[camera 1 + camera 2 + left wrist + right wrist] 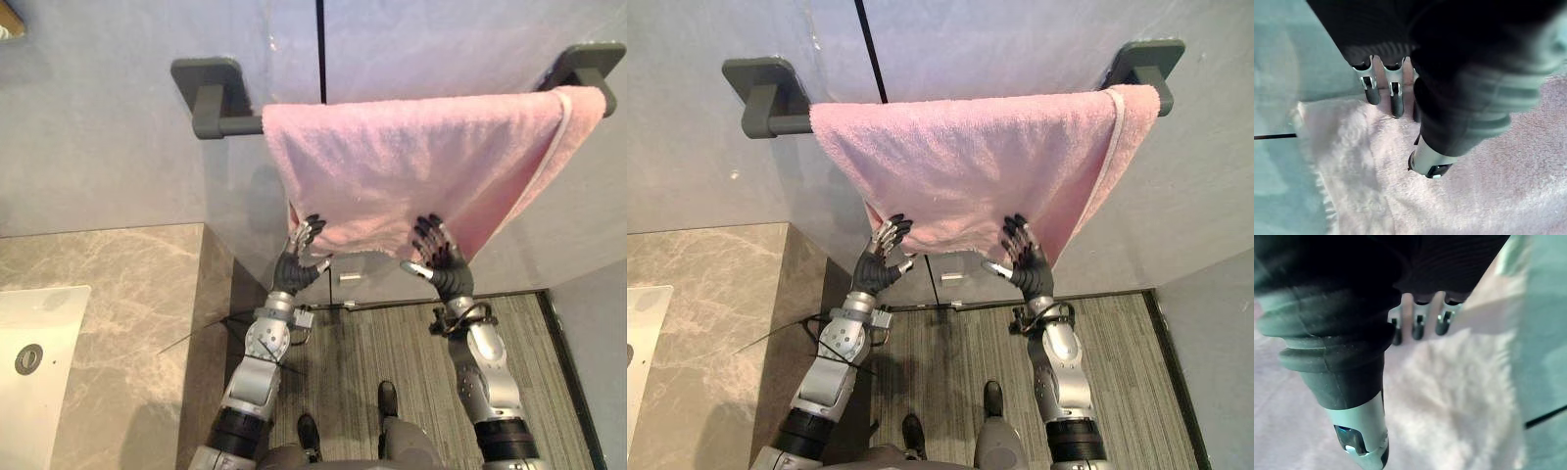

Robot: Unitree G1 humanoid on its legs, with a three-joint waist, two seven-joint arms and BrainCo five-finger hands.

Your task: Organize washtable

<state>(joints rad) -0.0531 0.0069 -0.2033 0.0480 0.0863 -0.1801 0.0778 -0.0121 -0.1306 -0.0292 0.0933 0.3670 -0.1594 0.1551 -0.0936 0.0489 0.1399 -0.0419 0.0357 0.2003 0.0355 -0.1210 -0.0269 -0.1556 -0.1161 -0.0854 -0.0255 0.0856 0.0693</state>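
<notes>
No readable txt, labels, nos. or signs: pink towel plain, grey towel bar unmarked, marble countertop w/o print. Small pale patch on wall below towel: too small to read.

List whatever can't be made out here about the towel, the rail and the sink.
- Towel rail: middle span hidden under the pink towel, both eye views.
- Towel's rear drop: hidden behind its own front layer.
- Sink: cut off by the left eye view's left and bottom edges.
- Left hand, right hand: whether palms touch the towel; their dark covers block both wrist views.
</notes>
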